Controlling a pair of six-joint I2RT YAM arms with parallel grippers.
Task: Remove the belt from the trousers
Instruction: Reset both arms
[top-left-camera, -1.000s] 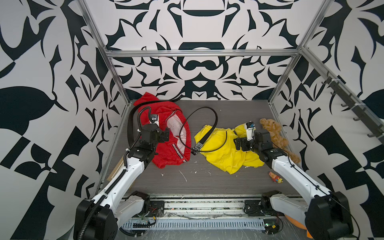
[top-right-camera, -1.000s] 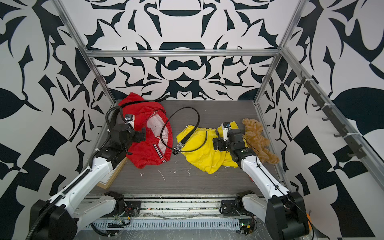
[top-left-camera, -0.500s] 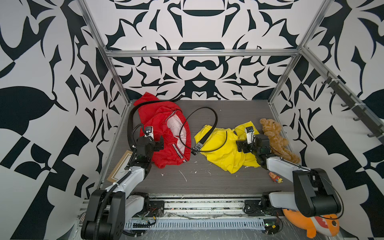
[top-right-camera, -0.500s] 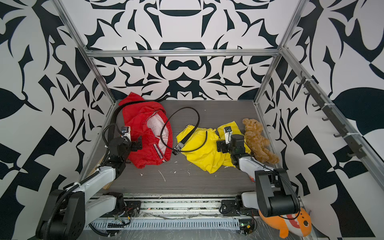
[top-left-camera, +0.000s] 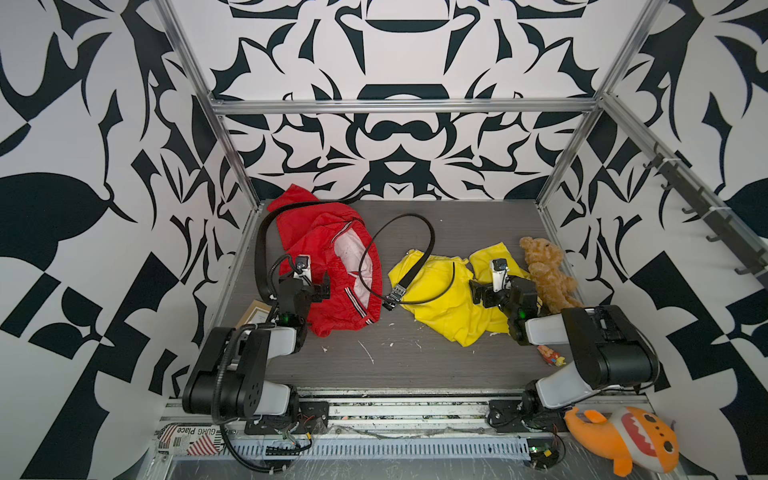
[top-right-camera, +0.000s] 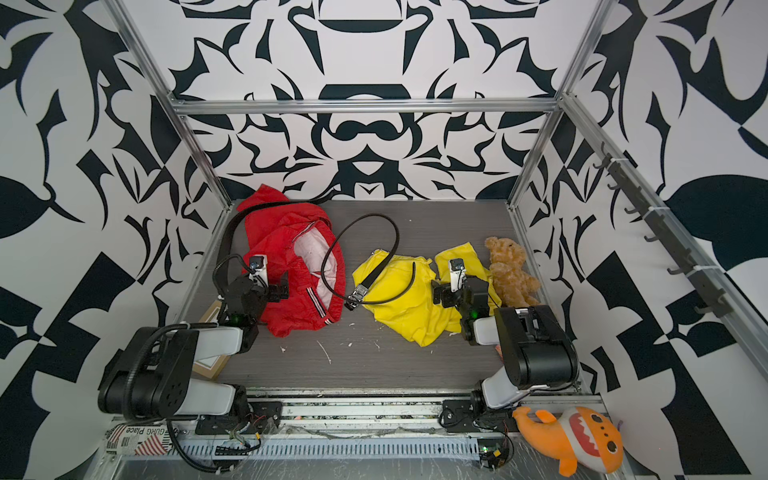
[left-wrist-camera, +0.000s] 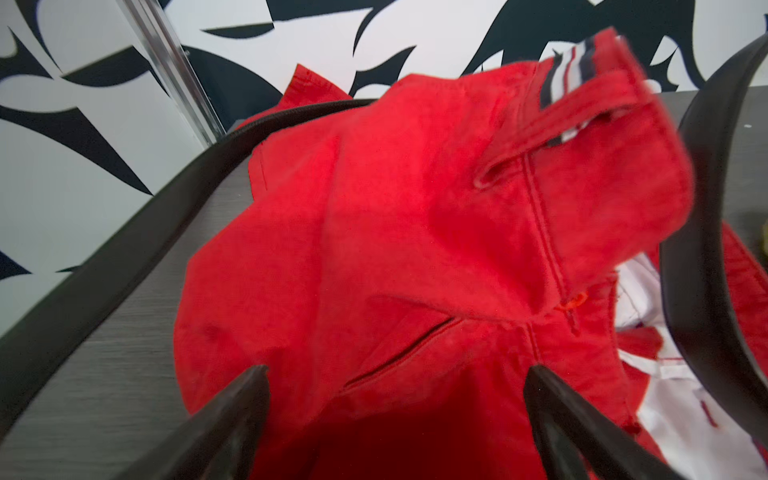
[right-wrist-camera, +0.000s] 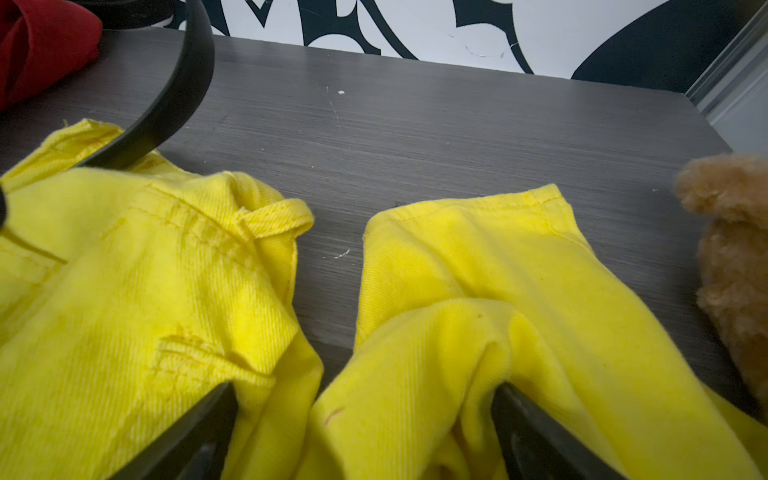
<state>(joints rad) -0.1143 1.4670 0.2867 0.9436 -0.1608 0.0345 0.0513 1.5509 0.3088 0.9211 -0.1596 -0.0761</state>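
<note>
Red trousers (top-left-camera: 328, 266) lie crumpled at the table's left and yellow trousers (top-left-camera: 444, 299) at its right. A black belt (top-left-camera: 430, 237) loops over the table between them, its metal buckle (top-left-camera: 392, 296) at the yellow trousers' edge. Another black strap (top-left-camera: 262, 245) curves round the red trousers' left side; whether it joins the belt is hidden. My left gripper (top-left-camera: 321, 286) (left-wrist-camera: 397, 370) is open over red cloth, holding nothing. My right gripper (top-left-camera: 478, 291) (right-wrist-camera: 363, 386) is open with folds of yellow cloth between its fingers (right-wrist-camera: 523, 415), not pinched.
A brown teddy bear (top-left-camera: 546, 270) lies by the right wall, close to my right arm. A small picture frame lies at the left edge and a small toy (top-left-camera: 550, 357) at the front right. An orange plush (top-left-camera: 623, 440) sits outside the front rail. Hooks (top-left-camera: 706, 216) line the right wall.
Both arms have folded back low toward the front rail, drawing the grippers slightly nearer the front. Both stayed open. The belt and trousers have not moved.
</note>
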